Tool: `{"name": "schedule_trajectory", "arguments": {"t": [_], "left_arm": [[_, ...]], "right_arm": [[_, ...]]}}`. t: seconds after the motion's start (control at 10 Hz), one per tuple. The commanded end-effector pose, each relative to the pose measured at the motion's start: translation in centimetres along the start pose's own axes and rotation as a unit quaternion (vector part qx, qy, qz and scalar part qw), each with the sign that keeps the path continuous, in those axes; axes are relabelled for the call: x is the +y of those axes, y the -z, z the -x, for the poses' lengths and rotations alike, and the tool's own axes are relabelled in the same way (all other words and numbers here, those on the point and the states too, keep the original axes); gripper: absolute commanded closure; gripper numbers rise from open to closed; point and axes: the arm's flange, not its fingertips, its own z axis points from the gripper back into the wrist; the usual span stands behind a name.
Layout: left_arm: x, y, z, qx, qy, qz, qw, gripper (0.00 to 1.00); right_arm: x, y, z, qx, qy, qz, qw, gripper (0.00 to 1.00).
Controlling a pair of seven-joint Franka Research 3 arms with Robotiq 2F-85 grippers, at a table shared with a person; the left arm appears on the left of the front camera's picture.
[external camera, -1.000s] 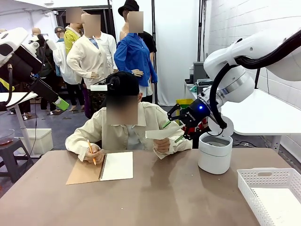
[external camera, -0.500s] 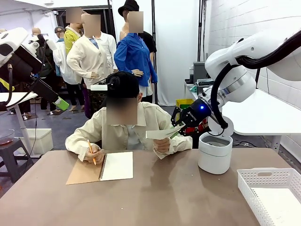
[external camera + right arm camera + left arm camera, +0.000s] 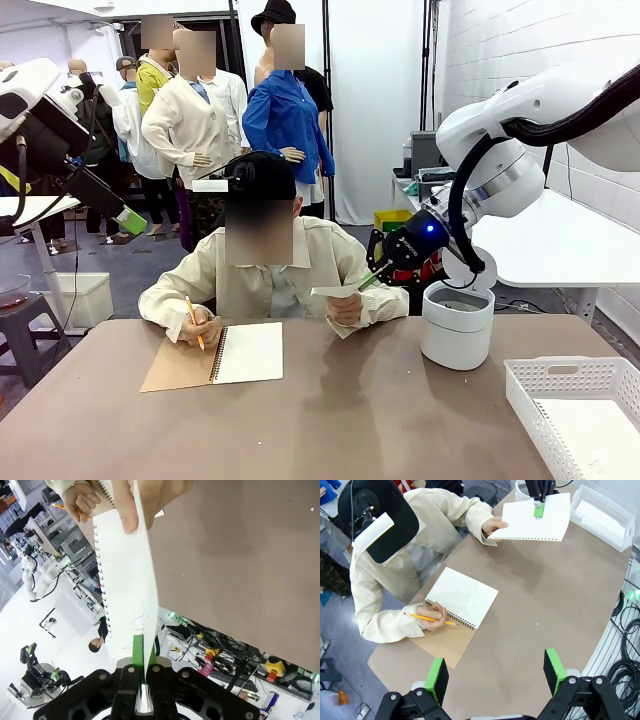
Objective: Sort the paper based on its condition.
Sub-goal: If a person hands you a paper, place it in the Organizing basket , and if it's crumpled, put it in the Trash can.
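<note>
A loose sheet of paper is held in the air above the far side of the surface, between the person's hand and the right gripper, whose fingers are closed on its right edge. Faint pencil scribbles are seen on it in the right wrist view. The sheet is judged light, limp and easily torn, so a pinch at the plain edge, away from the perforated side, is advisable. The left gripper is held wide open and empty, high above the notebook.
</note>
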Motion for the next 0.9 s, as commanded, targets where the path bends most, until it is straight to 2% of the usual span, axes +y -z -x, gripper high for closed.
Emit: {"name": "schedule_trajectory", "arguments": {"t": [0.0, 0.5, 0.6, 0.8], "left_arm": [[0.1, -0.1, 0.0, -0.001, 0.000, 0.001, 1.000, 0.00], [0.1, -0.1, 0.0, -0.001, 0.000, 0.001, 1.000, 0.00], [0.1, -0.1, 0.0, -0.001, 0.000, 0.001, 1.000, 0.00], [0.1, -0.1, 0.0, -0.001, 0.000, 0.001, 1.000, 0.00]], "right_arm": [[-0.3, -0.2, 0.8, 0.018, -0.016, -0.024, 0.999, 1.00], [2.6, -2.6, 3.7, 0.004, -0.079, -0.036, 0.996, 1.00], [3.5, -3.7, 4.7, -0.008, -0.103, -0.023, 0.994, 1.00], [5.2, -6.9, 8.2, -0.064, -0.164, 0.077, 0.981, 1.00]]}}
